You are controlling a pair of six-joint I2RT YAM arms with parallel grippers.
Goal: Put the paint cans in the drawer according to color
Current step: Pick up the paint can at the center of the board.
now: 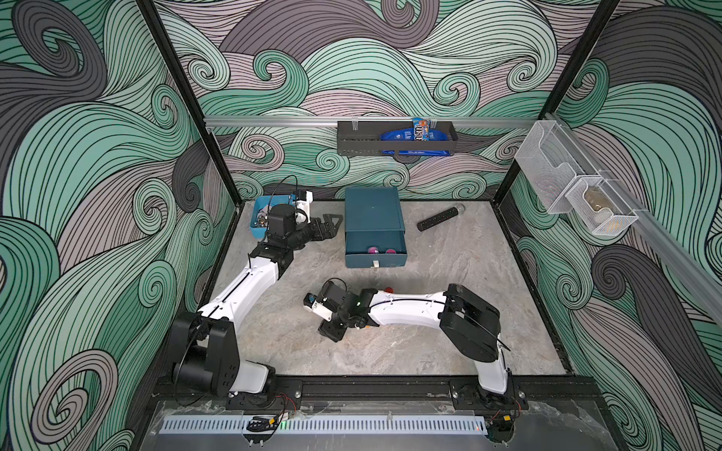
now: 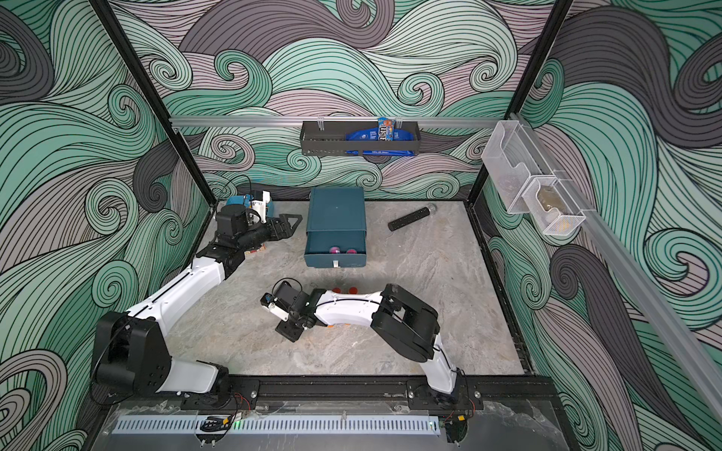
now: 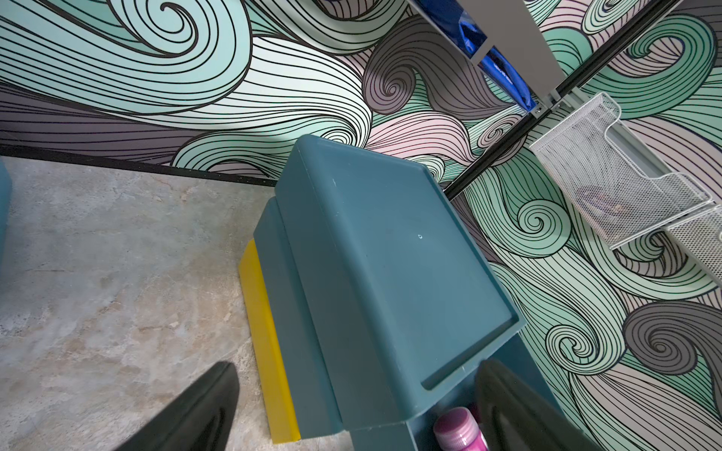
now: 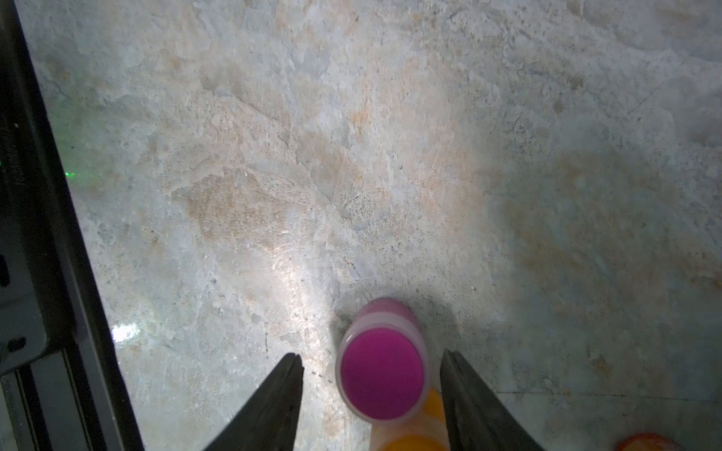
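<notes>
The dark teal drawer [image 1: 373, 211] [image 2: 336, 213] [image 3: 390, 254] stands at the back middle of the table. Its top tray is pulled out and holds two magenta paint cans [image 1: 372, 248] [image 2: 351, 250]; one of them [image 3: 457, 429] shows in the left wrist view. My left gripper [image 1: 336, 224] [image 3: 357, 365] hangs open beside the chest's left side, holding nothing. My right gripper [image 1: 331, 332] [image 4: 371, 355] points down at the table, open, its fingers either side of a magenta can [image 4: 381, 375] with a gap on each side. An orange can [image 4: 414, 437] lies against that one. Red-lidded cans [image 2: 336, 290] [image 4: 644, 443] sit behind the right arm.
A light-blue bin [image 1: 269, 218] sits at the back left behind the left arm. A black microphone [image 1: 439, 218] lies to the right of the chest. A yellow strip [image 3: 265, 343] lies along the chest's base. A dark shelf [image 1: 394, 142] and mesh baskets [image 1: 566, 187] hang on the walls.
</notes>
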